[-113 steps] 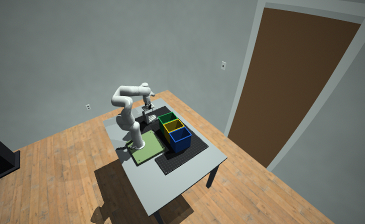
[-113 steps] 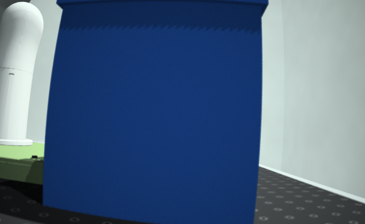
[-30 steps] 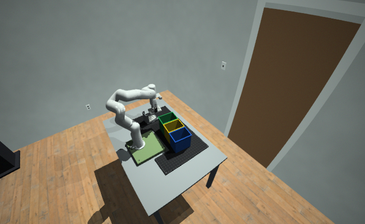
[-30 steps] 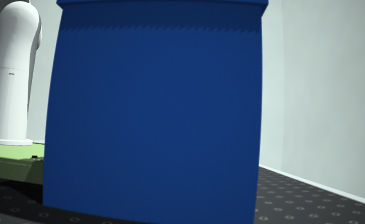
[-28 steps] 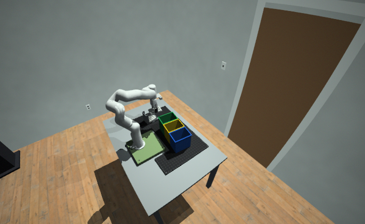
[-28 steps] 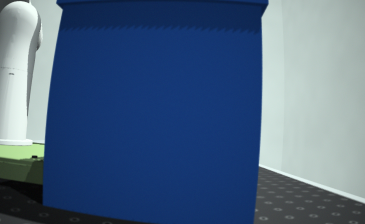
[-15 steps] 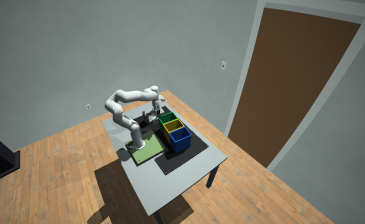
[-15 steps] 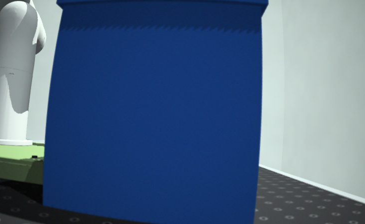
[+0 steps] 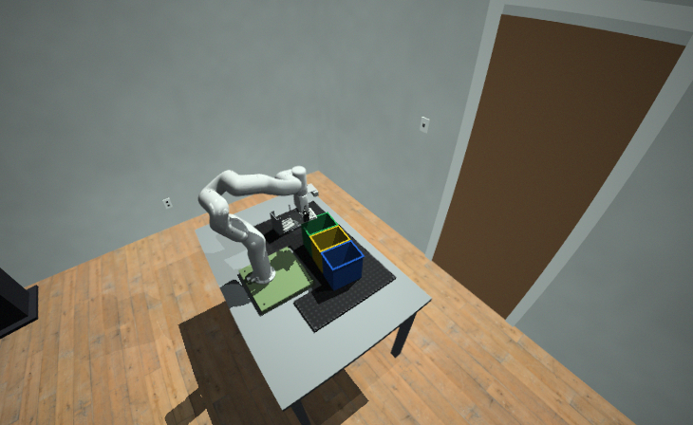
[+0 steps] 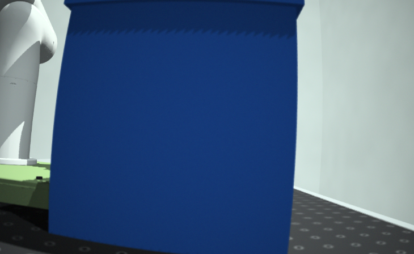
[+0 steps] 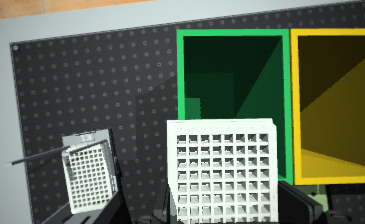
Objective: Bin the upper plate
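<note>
My gripper is shut on a white 96-well plate and holds it in the air beside the green bin. The stack rack K1 stands below on the left with the lower white plate still in it. The blue bin stands upright at the near end of the row of bins, past the yellow bin. It fills the exterior view and is out of the wrist view.
All three bins stand in a row on the black perforated mat. The arm's base sits on a green plate on the grey table. The mat's far edge and the table rim lie beyond the rack.
</note>
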You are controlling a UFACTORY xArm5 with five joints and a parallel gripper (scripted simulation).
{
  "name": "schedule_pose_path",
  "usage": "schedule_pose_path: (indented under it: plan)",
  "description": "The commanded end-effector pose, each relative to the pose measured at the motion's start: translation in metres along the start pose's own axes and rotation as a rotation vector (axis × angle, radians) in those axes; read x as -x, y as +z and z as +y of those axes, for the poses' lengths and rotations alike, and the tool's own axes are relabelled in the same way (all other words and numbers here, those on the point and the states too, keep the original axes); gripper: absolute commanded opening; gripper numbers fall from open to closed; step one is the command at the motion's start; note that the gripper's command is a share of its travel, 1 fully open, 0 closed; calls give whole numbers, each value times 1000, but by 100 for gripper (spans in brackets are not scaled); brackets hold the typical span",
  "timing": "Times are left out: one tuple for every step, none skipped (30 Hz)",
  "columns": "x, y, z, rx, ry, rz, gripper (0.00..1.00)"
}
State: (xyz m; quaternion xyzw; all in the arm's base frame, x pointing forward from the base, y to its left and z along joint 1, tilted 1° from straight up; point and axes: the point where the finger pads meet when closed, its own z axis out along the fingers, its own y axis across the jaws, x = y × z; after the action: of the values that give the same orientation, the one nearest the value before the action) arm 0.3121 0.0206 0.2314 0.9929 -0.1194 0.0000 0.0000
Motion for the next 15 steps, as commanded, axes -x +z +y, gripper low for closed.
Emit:
schedule_pose_path:
  plan:
    - [-4, -1, 11, -1, -1, 3, 0]
    - [-5, -1, 15, -1, -1, 3, 0]
    - [-6, 0, 18, -1, -1, 3, 0]
    - [-7, 0, 21, -1, -1, 3, 0]
    - [-7, 0, 24, -1, -1, 3, 0]
    - [-8, 0, 28, -1, -1, 3, 0]
    - [-9, 0, 31, 0, -1, 2, 0]
    - [-10, 0, 34, 0, -1, 2, 0]
    - [-11, 0, 37, 0, -1, 2, 0]
    - [-12, 1, 41, 0, -1, 2, 0]
    - [-12, 1, 44, 0, -1, 2, 0]
    - [-13, 1, 47, 0, -1, 2, 0]
    - [-14, 1, 50, 0, -1, 2, 0]
    - [-14, 1, 50, 0, -1, 2, 0]
    - [-14, 1, 50, 0, -1, 2, 0]
